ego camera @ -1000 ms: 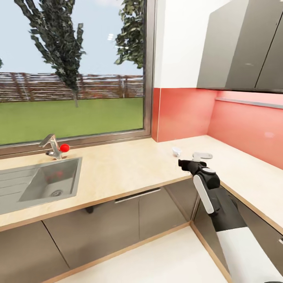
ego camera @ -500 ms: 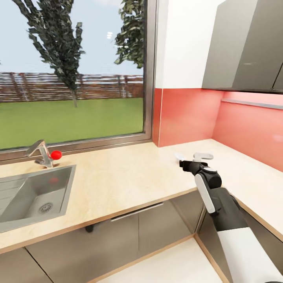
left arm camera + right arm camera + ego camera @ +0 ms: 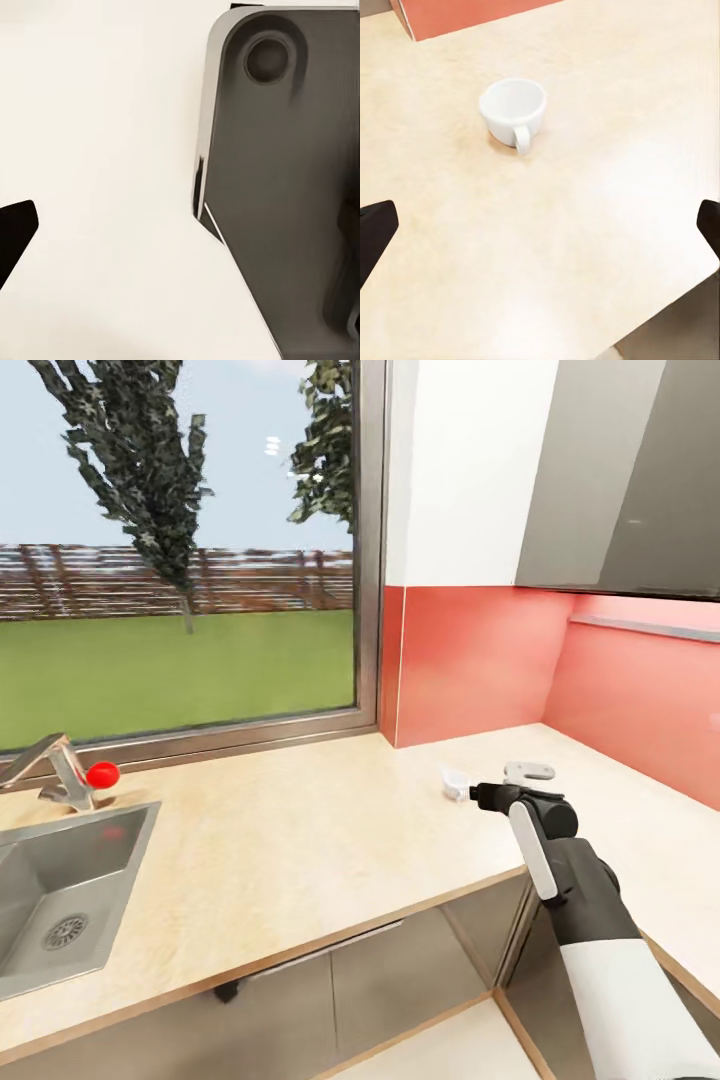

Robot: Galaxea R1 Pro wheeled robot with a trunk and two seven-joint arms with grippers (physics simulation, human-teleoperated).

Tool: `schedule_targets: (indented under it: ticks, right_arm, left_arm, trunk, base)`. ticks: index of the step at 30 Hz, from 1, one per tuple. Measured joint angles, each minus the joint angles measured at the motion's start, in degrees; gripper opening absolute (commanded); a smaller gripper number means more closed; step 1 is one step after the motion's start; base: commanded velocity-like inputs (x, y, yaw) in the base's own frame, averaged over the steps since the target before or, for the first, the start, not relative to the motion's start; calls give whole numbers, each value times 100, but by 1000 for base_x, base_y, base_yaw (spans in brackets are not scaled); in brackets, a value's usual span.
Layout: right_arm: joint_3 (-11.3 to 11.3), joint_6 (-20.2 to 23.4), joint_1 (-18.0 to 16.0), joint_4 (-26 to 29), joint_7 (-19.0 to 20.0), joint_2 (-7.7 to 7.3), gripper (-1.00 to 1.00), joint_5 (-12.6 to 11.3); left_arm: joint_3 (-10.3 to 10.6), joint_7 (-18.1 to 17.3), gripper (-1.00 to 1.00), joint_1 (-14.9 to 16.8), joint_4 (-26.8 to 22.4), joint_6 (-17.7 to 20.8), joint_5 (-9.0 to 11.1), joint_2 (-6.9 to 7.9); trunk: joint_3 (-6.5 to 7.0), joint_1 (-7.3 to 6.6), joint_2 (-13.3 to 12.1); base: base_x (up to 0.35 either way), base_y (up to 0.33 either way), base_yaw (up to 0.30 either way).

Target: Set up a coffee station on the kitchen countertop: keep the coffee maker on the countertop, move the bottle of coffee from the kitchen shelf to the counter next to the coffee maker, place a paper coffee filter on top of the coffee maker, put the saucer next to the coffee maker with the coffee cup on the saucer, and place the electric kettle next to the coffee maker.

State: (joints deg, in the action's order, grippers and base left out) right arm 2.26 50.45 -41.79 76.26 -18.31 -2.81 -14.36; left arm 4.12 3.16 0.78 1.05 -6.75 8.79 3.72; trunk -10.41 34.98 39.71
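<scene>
The coffee cup (image 3: 514, 111) is standing upright on the table (image 3: 300, 830), its loop handle turned toward the right wrist camera; no writing or label is being shown on it. In the head view the cup (image 3: 455, 782) is sitting just beyond the right gripper (image 3: 478, 796), near the inner corner where the red backsplash (image 3: 470, 660) is meeting the table. The right gripper (image 3: 540, 225) is being held released, its dark fingertips spread wide and apart from the cup. A sink (image 3: 60, 890) with a red-knobbed tap (image 3: 75, 775) is lying well apart, under the window (image 3: 180, 550). Whether the left gripper is released or clenched cannot be told.
</scene>
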Motion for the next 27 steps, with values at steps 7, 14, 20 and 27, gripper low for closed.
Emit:
schedule_targets:
  ticks: [7, 14, 20, 27]
  right_arm:
    - [-44, 76, 0, -35, 1, 40, 100, 2]
    - [-24, 232, 0, -30, 1, 64, 100, -22]
    - [-29, 446, 0, 13, 1, 60, 100, -41]
    - [-36, 475, -2, -18, 0, 59, 100, -33]
  left_arm:
    - [0, 2, 100, -39, 7, 12, 0, -14]
    - [0, 2, 100, -110, 3, 215, 6, -22]
    - [0, 2, 100, -114, -7, 329, -1, -41]
    - [0, 1, 100, -118, -1, 336, -2, -34]
  trunk:
    - [-2, 2, 0]
    - [-2, 1, 1]
    - [-2, -1, 1]
    - [-2, 2, 0]
  base:
    - [85, -67, 0]
    - [65, -2, 0]
    - [300, 0, 0]
    - [136, 0, 187]
